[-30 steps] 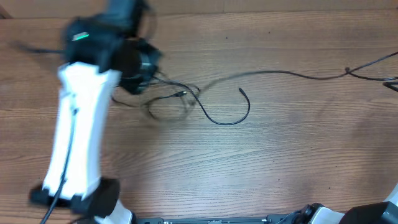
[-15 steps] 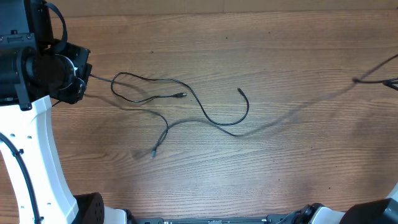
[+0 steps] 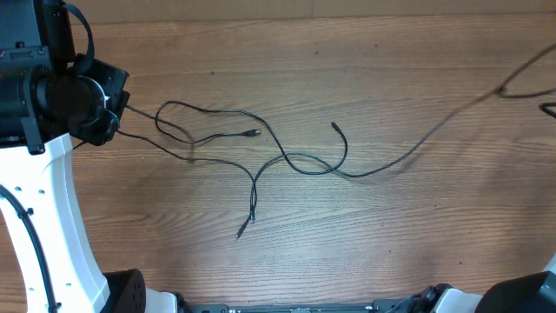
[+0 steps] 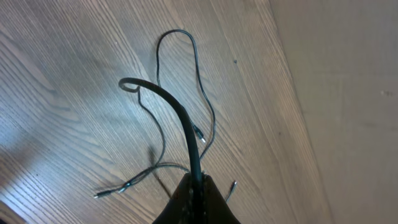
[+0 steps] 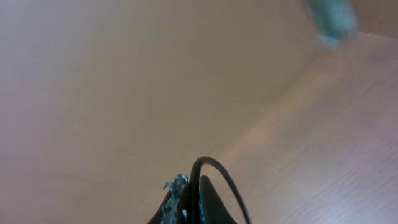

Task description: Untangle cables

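Several thin black cables [image 3: 287,161] lie loosely crossed on the wooden table [image 3: 365,252]. My left gripper [image 3: 120,107], at the far left, is shut on one strand that loops to a plug [image 3: 253,133]. The left wrist view shows that gripper [image 4: 198,179] clamped on the cable [image 4: 180,116], which arcs up ahead of it. A second strand ends in a plug [image 3: 240,234] nearer the front. A long strand [image 3: 434,130] runs off the right edge, where my right gripper is out of the overhead view. In the right wrist view that gripper [image 5: 198,183] is shut on a cable loop [image 5: 224,177].
The white left arm link [image 3: 43,217] stands along the left edge. Dark base hardware [image 3: 434,300] lines the front edge. A thick dark wire [image 3: 547,109] shows at the right edge. The right wrist view is mostly blurred tan surface with a blurred teal object [image 5: 329,18].
The left arm swung from the centre to the far left, spreading the bundle into loose strands. In the last half second the long strand rose to the right and the front plug slid right.
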Controlling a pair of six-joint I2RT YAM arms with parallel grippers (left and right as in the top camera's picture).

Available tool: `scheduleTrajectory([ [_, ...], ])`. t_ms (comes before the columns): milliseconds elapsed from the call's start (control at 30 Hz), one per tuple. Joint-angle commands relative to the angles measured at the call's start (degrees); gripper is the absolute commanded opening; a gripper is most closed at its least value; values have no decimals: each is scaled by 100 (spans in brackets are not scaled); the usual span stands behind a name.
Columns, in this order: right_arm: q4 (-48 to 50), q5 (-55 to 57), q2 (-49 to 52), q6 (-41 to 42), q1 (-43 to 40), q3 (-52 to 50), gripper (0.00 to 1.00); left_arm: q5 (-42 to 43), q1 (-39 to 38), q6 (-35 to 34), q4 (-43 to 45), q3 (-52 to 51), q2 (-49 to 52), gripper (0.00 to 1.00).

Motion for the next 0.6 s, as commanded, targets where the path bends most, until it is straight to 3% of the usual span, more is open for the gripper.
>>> scheduleTrajectory([
  [0,1130,-1539,-17,1753,-22,146,4,44,20,195,-9,57,-109,4],
  [133,3871,-2081,-17,4124,-13,153,4,92,4,247,-9,57,-109,4],
  [267,6323,-1598,-17,6105,-17,435,4,122,-22,354,-9,57,-109,4],
  [367,6738,-1353,-17,6765,-15,916,4,177,-24,407,-9,57,-109,4],
  [567,6743,-1287,-17,7208,-15,1886,4,170,-131,407,-9,46,-107,4],
])
